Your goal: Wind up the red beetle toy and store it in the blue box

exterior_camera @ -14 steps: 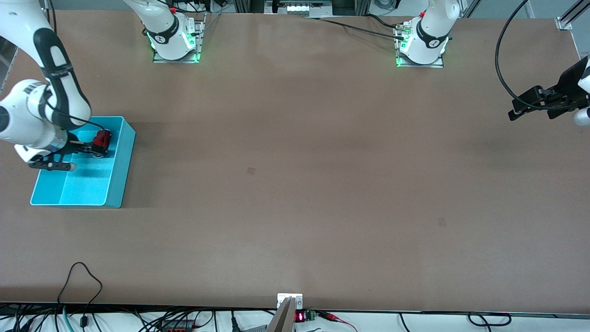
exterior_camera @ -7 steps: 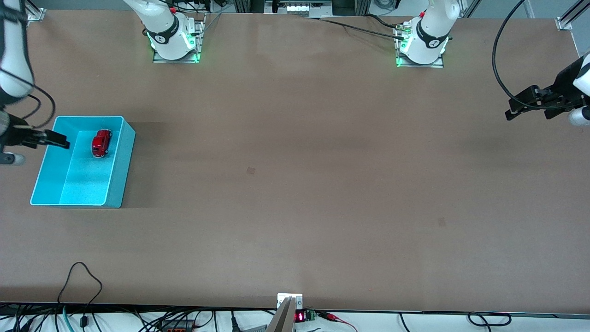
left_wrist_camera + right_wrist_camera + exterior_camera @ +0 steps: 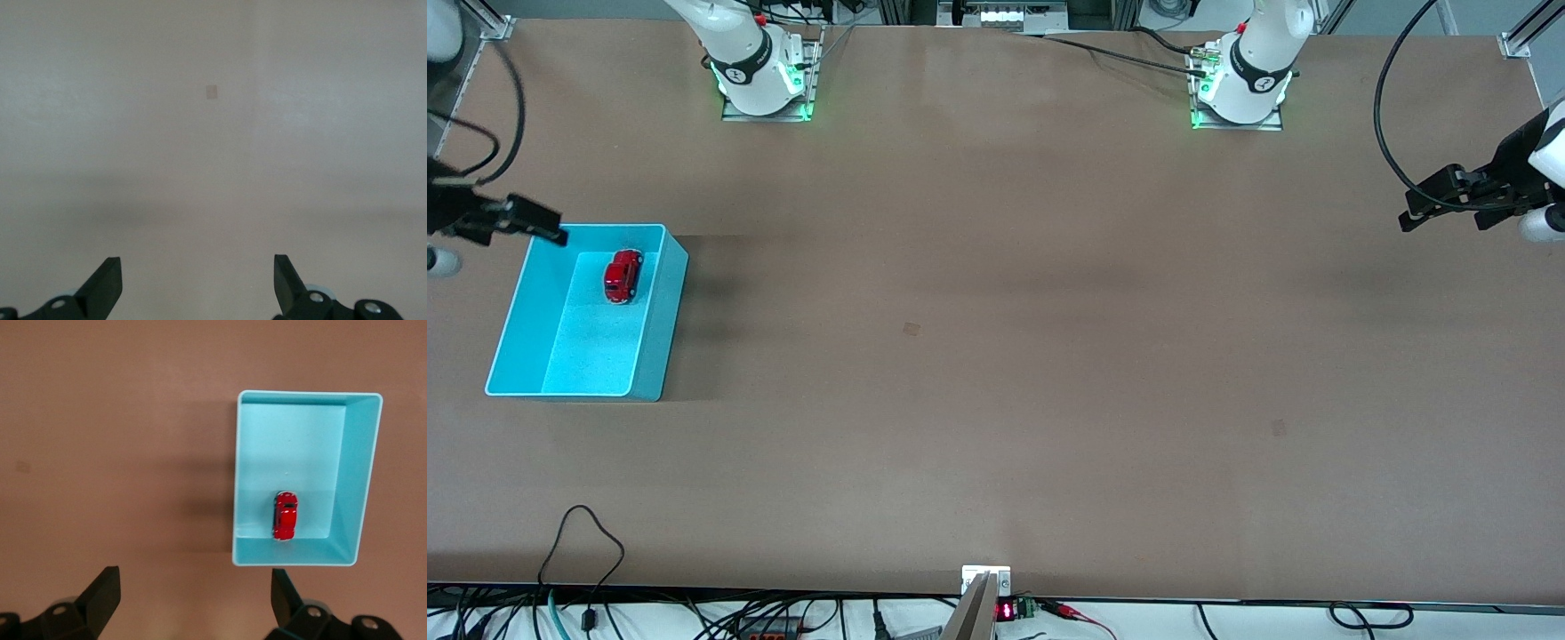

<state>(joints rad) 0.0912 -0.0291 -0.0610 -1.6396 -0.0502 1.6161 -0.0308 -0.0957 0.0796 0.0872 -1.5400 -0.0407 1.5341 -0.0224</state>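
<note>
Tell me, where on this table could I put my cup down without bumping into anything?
Nearly anywhere: the brown table lies bare between the two arm bases and the front camera's edge. The only occupied spot is the right arm's end, where the blue box holds the red beetle toy, with the open right gripper over its corner. The open left gripper waits over its own end.

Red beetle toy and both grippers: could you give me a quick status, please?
Right gripper open, empty, over the blue box corner. Left gripper open, waiting at its table end. Red beetle toy in the box, free. Nothing in the way.
</note>
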